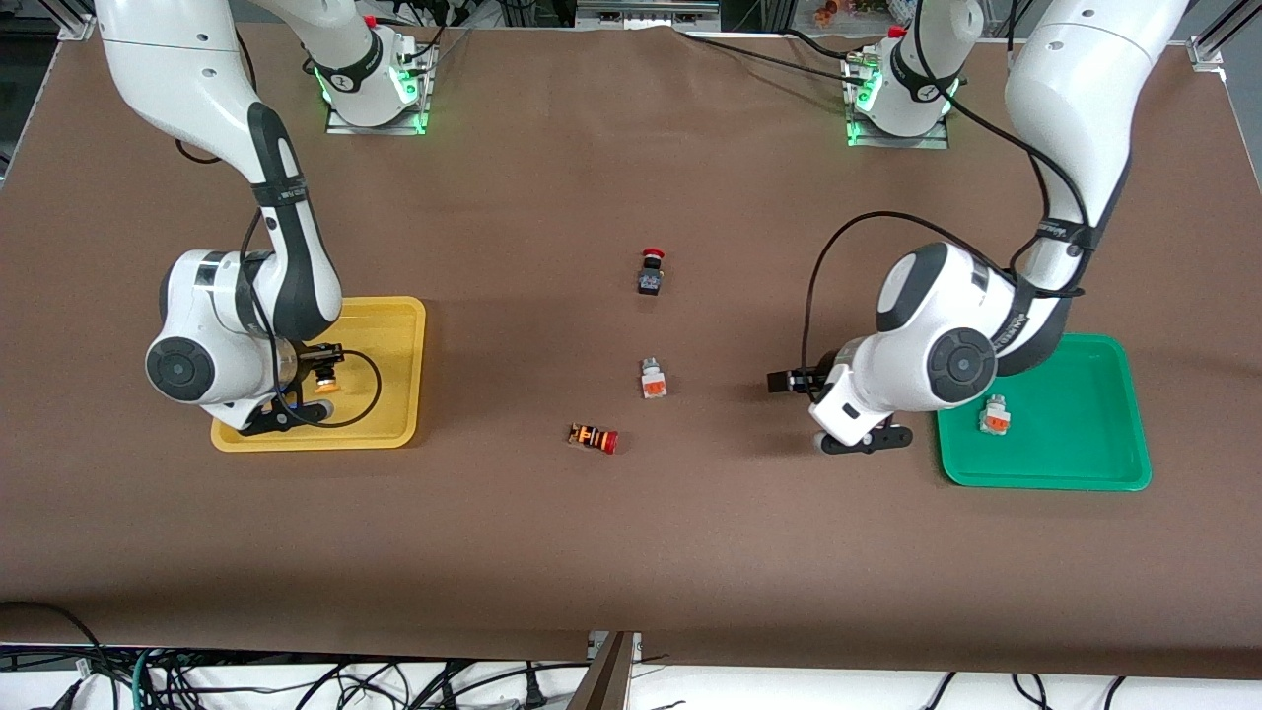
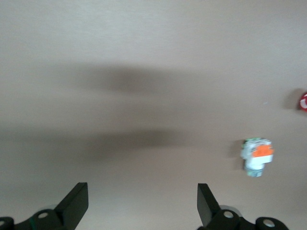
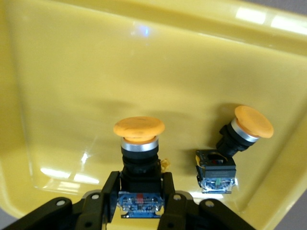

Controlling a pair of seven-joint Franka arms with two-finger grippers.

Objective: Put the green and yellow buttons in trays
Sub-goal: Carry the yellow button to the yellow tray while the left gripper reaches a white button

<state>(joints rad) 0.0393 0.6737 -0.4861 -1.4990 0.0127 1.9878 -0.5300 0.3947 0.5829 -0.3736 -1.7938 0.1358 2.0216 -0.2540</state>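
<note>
Front view gives us the whole bench (image 1: 552, 552), a brown mat running from the right arm's end to the left arm's, with cables hanging below its near edge and both arm bases lit green along the top. Starting at the right arm's end, the yellow tray (image 1: 394, 375) sits under the bent right arm, whose right gripper (image 1: 317, 385) hangs low inside it; from this camera we make out only an orange cap there. Right wrist view fills in what that hides: the jaws are closed on the black body of one yellow-capped button (image 3: 139, 143), held upright, while a second yellow-capped button (image 3: 235, 146) rests tilted on the tray floor (image 3: 96, 86) just beside it. Moving along mid-bench we find the orange-striped piece (image 1: 593, 438) nearest the camera, a white button (image 1: 653, 380) a little farther back, and the black switch with red cap (image 1: 651, 271) farthest. Next comes the left gripper (image 1: 856, 441), well above bare mat beside the green tray (image 1: 1085, 463), elbow folded above that tray. Left wrist view shows its jaws spread wide with nothing between them, and the mid-bench white button (image 2: 256, 155) ahead. Another white button (image 1: 995, 415) lies inside the green tray.
</note>
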